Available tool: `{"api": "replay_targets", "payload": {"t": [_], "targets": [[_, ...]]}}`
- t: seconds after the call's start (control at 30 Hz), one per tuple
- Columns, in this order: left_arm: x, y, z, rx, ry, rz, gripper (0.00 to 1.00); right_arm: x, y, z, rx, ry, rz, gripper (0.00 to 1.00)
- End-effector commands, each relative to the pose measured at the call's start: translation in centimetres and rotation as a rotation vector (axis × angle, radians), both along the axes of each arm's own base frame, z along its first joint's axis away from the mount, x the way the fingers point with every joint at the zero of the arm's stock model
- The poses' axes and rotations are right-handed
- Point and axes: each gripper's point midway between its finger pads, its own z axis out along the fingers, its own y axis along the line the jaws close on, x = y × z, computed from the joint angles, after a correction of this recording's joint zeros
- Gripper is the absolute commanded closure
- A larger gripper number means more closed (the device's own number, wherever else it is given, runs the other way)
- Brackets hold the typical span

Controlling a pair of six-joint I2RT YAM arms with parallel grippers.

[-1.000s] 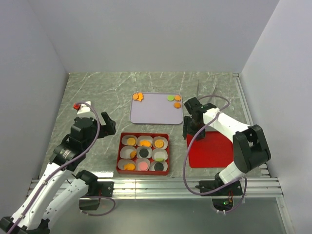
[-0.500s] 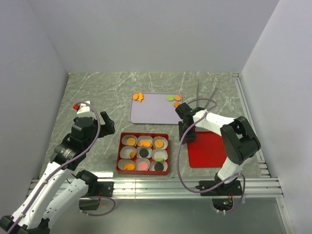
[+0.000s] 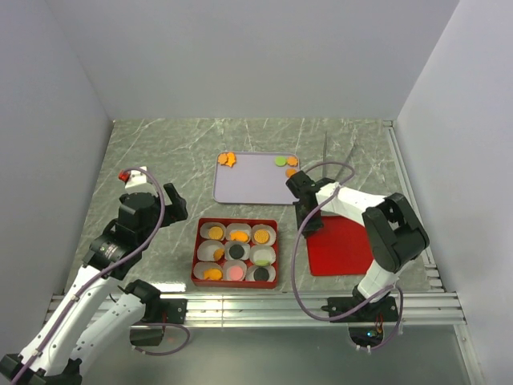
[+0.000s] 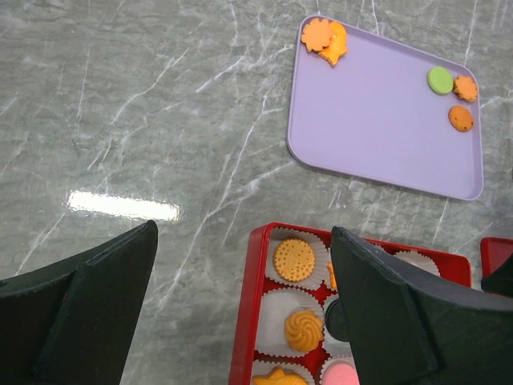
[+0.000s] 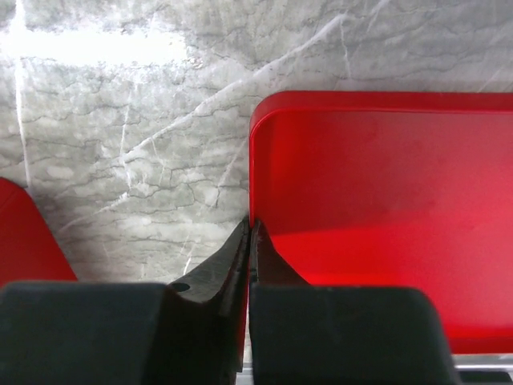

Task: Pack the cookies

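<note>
nine paper cups [image 3: 262, 255] fill the red box [image 3: 195, 257], most holding cookies [image 4: 294, 259] (orange, pink, black). beyond the box a lilac tray [image 3: 258, 188] keeps five more in its far corners. right of the box lies a red lid [image 3: 353, 249], all on a grey marble table [image 3: 160, 152] between pale walls [image 3: 240, 56]. only the right wrist view shows the right gripper [image 5: 250, 228] with jaws pressed together at the lid's rim. the left gripper [image 4: 240, 233], left of the box, gapes wide.

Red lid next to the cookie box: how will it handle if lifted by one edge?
The red lid looks thin and glossy: probably light, slippery. The right claw pinches only its left rim, so it may pivot or droop. Lying flat, it should slide, not tip.
</note>
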Motion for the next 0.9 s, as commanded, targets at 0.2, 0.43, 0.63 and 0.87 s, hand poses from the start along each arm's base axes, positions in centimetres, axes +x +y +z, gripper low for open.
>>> {"api": "replay_targets", "payload": {"t": [0.2,0.43,0.63,0.87], "targets": [[0.2,-0.1,1.8,-0.029,-0.053,0.001,0.05,-0.3,1.0,6.8,0.112,-0.138,0.0,1.0],[0.4,-0.8,4.0,-0.067,-0.069,-0.011,0.05,-0.6,2.1,17.8,0.311,-0.368,0.008,1.0],[1.2,-2.3,8.5,-0.141,-0.143,-0.061,0.03,-0.8,4.8,27.1,0.547,-0.526,0.104,1.0],[2.8,-7.3,13.2,-0.256,-0.172,-0.251,0.01,-2.0,10.8,38.9,0.984,-0.62,0.271,1.0]]}}
